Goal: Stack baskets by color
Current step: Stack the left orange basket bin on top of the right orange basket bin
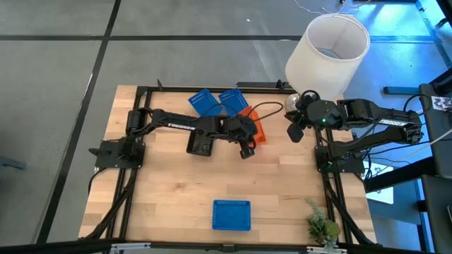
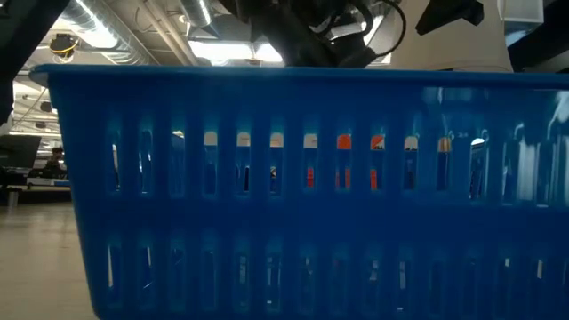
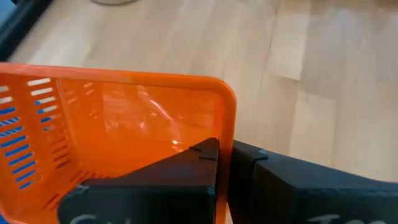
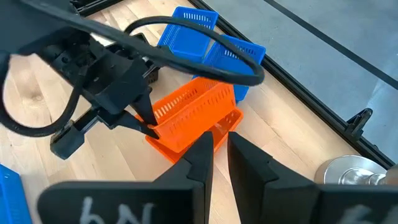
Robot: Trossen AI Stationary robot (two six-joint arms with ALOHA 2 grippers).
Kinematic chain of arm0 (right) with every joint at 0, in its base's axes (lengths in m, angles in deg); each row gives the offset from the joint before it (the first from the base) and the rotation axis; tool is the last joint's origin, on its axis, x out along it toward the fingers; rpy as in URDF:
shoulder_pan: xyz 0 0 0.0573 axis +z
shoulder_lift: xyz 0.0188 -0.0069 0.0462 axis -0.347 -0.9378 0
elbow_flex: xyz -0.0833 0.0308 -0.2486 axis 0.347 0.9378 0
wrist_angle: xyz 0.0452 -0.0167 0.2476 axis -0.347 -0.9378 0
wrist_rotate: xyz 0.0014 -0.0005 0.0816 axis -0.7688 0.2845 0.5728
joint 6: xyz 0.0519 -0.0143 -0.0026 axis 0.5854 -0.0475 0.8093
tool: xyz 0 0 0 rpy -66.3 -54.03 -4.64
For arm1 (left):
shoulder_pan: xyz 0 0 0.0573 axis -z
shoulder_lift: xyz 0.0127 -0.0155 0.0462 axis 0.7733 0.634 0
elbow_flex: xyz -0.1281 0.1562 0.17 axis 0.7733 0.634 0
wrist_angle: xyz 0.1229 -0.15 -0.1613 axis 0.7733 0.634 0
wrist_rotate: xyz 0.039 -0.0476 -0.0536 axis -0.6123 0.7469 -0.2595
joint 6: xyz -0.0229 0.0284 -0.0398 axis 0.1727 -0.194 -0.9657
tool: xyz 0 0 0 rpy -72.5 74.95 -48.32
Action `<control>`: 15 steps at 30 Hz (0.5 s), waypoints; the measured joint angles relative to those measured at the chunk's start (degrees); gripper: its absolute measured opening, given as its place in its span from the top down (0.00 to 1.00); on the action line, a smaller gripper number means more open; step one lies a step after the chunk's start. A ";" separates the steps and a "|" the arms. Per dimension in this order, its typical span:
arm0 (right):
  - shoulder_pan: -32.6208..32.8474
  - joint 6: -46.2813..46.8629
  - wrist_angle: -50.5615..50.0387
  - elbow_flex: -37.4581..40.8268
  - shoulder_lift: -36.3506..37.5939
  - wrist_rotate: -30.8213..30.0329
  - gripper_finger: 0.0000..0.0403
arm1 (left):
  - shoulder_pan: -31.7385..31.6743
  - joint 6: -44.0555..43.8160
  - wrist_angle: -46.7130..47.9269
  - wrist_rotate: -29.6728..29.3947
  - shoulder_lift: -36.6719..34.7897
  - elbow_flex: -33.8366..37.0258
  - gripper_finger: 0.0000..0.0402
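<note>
An orange basket (image 1: 256,131) sits tilted right of the table's centre, with my left gripper (image 1: 247,147) shut on it. In the right wrist view the orange basket (image 4: 193,115) leans up toward two blue baskets (image 4: 205,37) that lie flat, open side up, behind it, near the far rail. A black basket (image 1: 201,144) lies under my left arm. A third blue basket (image 1: 232,214) rests flat by the near edge and fills the low view (image 2: 293,204). My right gripper (image 1: 295,131) hangs at the table's right side, its fingers (image 4: 199,155) a narrow gap apart with nothing between them. My left gripper pinches one wall of the orange basket at its rim (image 3: 225,118), close to a corner, one finger (image 3: 180,171) inside the basket and one (image 3: 280,177) outside. The fingers slant down from the table's left. The basket sits tilted; what its lower side rests on is hidden.
A large white lampshade (image 1: 328,49) stands at the far right corner beside my right arm. A small green plant (image 1: 321,226) sits at the near right corner. Black frame rails (image 1: 212,87) border the table. Bare wood lies between the arms and the near blue basket.
</note>
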 joint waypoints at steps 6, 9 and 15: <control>-0.02 -0.20 -0.06 0.00 0.00 0.02 0.88 | -1.80 -4.00 0.42 4.35 0.01 -0.35 0.98; -0.01 -0.20 -0.37 0.00 0.00 0.02 0.88 | -2.16 -4.07 0.36 7.64 0.01 -0.35 0.96; 0.00 -0.61 -0.48 0.00 0.00 0.02 0.88 | -2.05 -4.57 0.30 10.13 0.01 -0.35 0.88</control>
